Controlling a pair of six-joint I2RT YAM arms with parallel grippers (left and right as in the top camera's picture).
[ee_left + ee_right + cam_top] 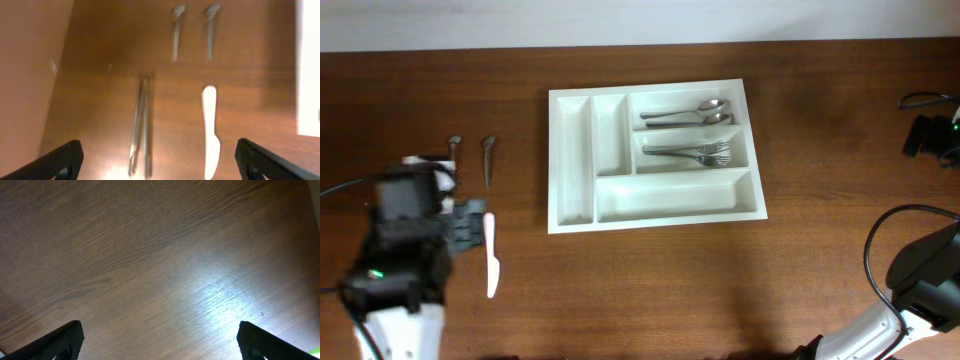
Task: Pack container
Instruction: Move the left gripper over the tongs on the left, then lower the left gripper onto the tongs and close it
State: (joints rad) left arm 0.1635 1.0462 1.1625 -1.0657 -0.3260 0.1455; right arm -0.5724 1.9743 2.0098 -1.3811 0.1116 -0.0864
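Counts: one white tray (572, 160), five compartments. Two spoons (690, 112) in the far right slot; forks (695, 153) in the slot below, at least two, overlapping. Loose on the table (820, 120): two short metal pieces (487, 160), one white knife (491, 257), two thin metal sticks side by side.

Left gripper (160, 162) hangs over the loose cutlery, well left of the tray, fingers wide apart, nothing held. Right gripper (161, 342) at the right edge over bare wood, fingers apart, nothing held.

Tray sits mid-table, long axis left-right, narrow slots at the left end.
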